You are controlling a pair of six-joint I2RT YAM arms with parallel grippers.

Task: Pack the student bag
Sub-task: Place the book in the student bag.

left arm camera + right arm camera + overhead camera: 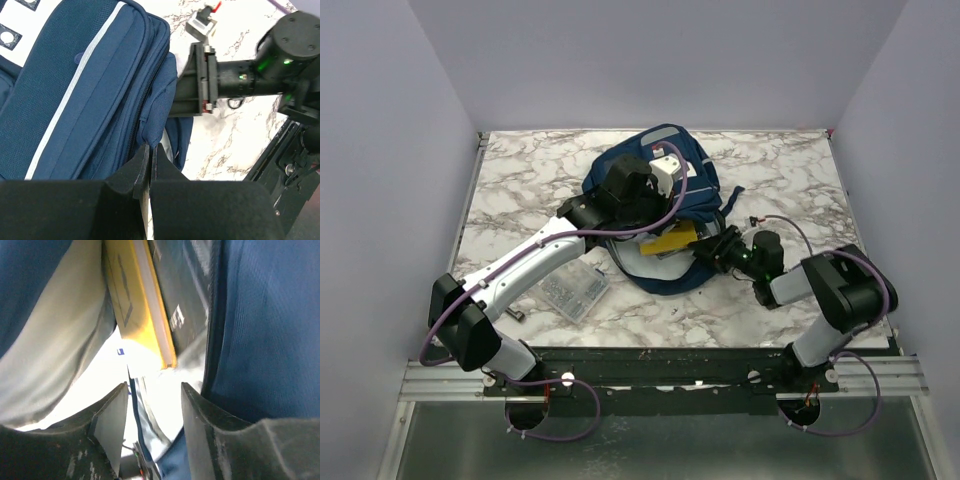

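Left fingers (142,165) sat closed at the student bag's (75,100) fabric; right fingers (111,415) stood apart, facing a yellow book (135,315).

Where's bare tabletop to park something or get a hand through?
Free: far-left marble between the table edge and the student bag; far-right corner right of the bag. Crowded: centre, where the yellow book, left arm and right hand meet; clear box beside the left arm.

A robotics lab test cell: two arms, left (535,260) and right (830,290), are bolted to an aluminium rail (430,380) at the edge of a marble-patterned bench (520,170), boxed in by plain lilac walls (650,60), with purple cables (560,428) looping below.
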